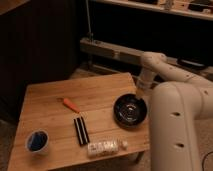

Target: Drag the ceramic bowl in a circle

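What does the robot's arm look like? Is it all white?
Mostly, yes. The arm is creamy white: fat, smooth, rounded tubes joined by round elbows, with a few small dark dots on its side. No cables show on it. It gets thinner toward the gripper, at the far rim of the ceramic bowl.

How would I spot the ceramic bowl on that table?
Start at the wooden table and look near its right edge, right by the gripper. The ceramic bowl there is wide, round and glossy black, far larger than the small white cup at the front left.
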Action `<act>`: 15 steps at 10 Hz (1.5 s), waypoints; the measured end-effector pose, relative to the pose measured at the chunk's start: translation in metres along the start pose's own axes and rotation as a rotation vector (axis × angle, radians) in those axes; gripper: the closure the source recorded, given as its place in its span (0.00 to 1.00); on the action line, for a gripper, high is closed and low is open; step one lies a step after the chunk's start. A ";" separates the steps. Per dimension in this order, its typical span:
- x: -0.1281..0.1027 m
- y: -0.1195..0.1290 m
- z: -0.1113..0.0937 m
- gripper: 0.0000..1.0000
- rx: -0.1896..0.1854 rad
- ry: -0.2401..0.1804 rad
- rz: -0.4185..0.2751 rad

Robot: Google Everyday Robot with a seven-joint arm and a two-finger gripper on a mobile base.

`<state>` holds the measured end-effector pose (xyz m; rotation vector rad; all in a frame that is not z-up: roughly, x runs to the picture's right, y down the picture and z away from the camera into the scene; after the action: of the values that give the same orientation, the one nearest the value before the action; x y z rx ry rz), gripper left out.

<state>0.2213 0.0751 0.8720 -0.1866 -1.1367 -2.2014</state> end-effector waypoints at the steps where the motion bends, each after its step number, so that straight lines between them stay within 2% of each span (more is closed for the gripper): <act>1: 0.000 -0.007 0.004 1.00 0.012 -0.003 -0.023; 2: 0.001 -0.014 0.008 1.00 0.024 -0.005 -0.045; 4: 0.025 -0.036 0.016 1.00 0.042 -0.003 -0.126; 8: 0.113 -0.096 0.030 1.00 0.084 -0.002 -0.347; 9: 0.139 -0.118 0.037 1.00 0.102 -0.006 -0.427; 10: 0.158 -0.137 0.040 1.00 0.115 -0.008 -0.491; 12: 0.180 -0.167 0.046 1.00 0.135 -0.010 -0.596; 13: 0.188 -0.179 0.049 1.00 0.139 -0.007 -0.628; 15: 0.193 -0.180 0.049 1.00 0.125 0.006 -0.622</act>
<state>-0.0463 0.0956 0.8563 0.2640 -1.4686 -2.6374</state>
